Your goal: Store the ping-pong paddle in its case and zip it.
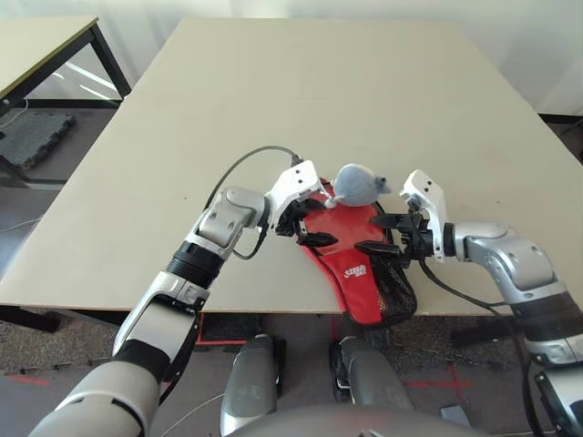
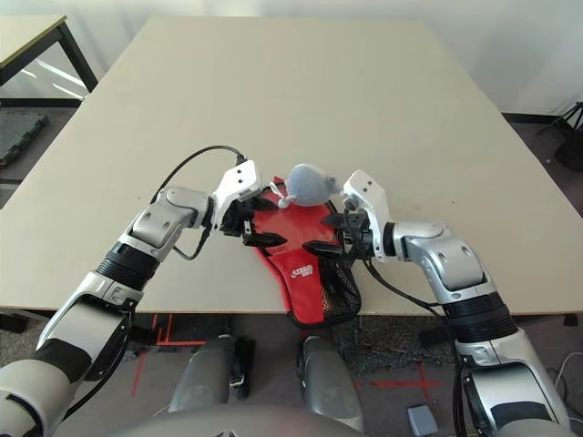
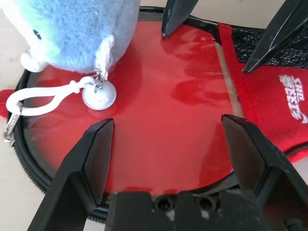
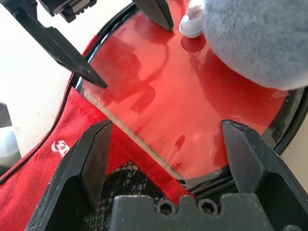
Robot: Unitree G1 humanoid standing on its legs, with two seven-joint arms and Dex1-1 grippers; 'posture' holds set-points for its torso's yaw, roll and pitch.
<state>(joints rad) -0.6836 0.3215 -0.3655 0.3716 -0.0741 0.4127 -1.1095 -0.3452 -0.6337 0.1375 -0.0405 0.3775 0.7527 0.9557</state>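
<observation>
The paddle [image 3: 163, 96] lies in the closed case [image 1: 360, 273] at the counter's [image 1: 273, 109] near edge, a plush toy [image 1: 358, 185] on it. My left claw [image 1: 305, 226] and right claw [image 1: 381, 234] hover open; I'd clear the toy first.

Support: beige table [image 1: 301, 100] | On it: red case [image 1: 360, 264] at near edge, right of centre, narrow end overhanging.

A grey-blue plush toy [image 1: 357, 185] sits near the front edge of the pale tabletop [image 1: 301, 91], with a white clip loop [image 3: 36, 98] hanging from it. A second table [image 1: 41, 45] stands off to the left.
</observation>
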